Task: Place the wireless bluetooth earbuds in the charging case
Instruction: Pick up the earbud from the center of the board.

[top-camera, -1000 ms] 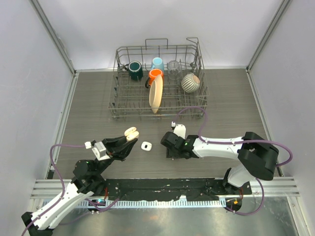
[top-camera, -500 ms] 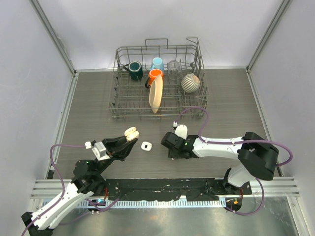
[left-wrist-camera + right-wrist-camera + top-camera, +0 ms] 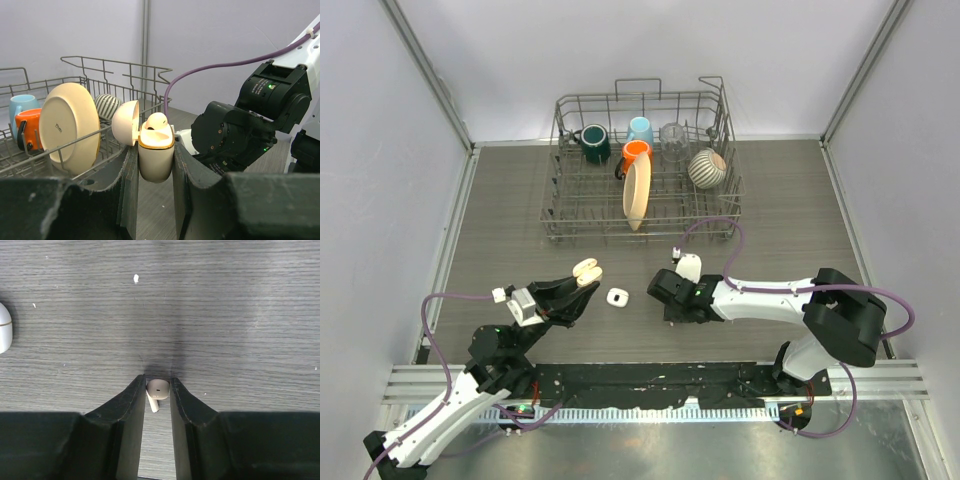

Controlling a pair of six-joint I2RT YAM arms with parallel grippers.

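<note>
My left gripper (image 3: 154,156) is shut on a cream charging case (image 3: 156,162) with a gold rim, held upright above the table. Its lid (image 3: 125,122) hangs open to the left, and one white earbud (image 3: 157,120) sits in the case. In the top view that case (image 3: 586,270) is left of centre. My right gripper (image 3: 158,386) points down at the table, and its fingertips press both sides of a second white earbud (image 3: 158,388). That bud lies on the wood with its stem towards me.
A closed white case (image 3: 616,296) lies on the table between the two grippers, and its edge shows in the right wrist view (image 3: 2,335). A wire dish rack (image 3: 560,215) at the back holds a plate (image 3: 636,195), mugs and a striped bowl. A purple cable (image 3: 720,225) loops beside the rack.
The right gripper's jaws have closed in on the earbud on the table. The left gripper and its case have stayed where they were.
</note>
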